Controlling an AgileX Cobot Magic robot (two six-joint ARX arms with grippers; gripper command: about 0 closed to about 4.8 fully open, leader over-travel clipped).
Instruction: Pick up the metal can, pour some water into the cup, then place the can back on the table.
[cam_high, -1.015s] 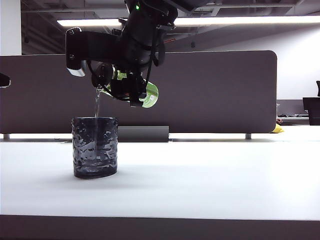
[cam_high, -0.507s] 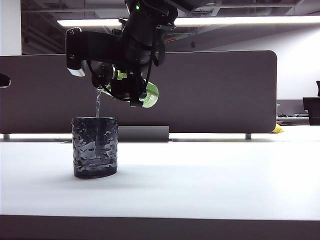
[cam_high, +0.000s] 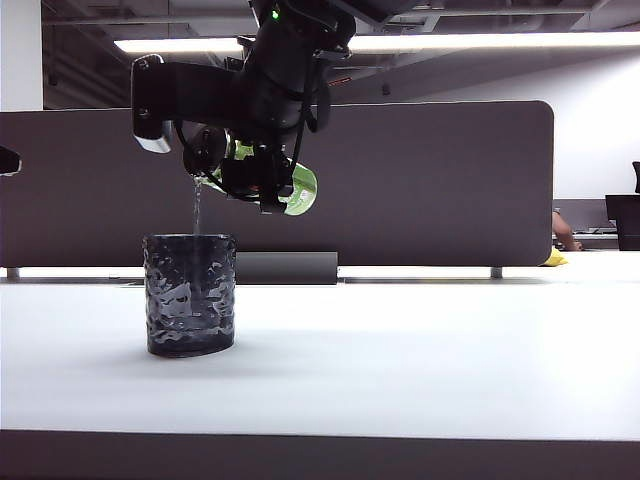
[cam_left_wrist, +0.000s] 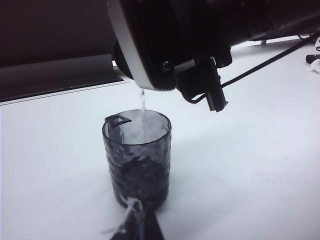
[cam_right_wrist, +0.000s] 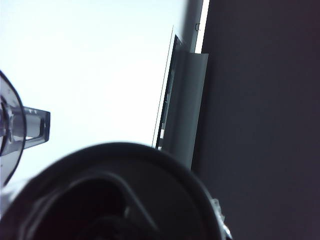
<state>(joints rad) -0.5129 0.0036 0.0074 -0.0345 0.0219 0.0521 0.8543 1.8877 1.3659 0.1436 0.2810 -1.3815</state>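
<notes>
A: What is shown at the left of the exterior view?

B: The cup (cam_high: 190, 294), a dimpled dark tumbler, is seen standing upright on the white table (cam_high: 420, 350). A thin stream of water (cam_high: 196, 208) is seen falling into it from above. In the left wrist view the same stream (cam_left_wrist: 143, 112) is seen entering the cup (cam_left_wrist: 137, 157) inside its rim.

A: And above it, to the right?

B: The metal can (cam_high: 290, 188) is held tipped, mouth lowered over the cup, presumably so that the stream lands within the rim. It is clamped by the right gripper (cam_high: 262, 178), whose fingers are closed around the green body, well above the table.

A: Where is the left gripper?

B: A dark fingertip is seen at the edge of the left wrist view, near the cup's base; the left gripper (cam_left_wrist: 137, 227) is closed, holding nothing.

A: What remains?

B: By judgement, the can is to be righted and set down.
</notes>
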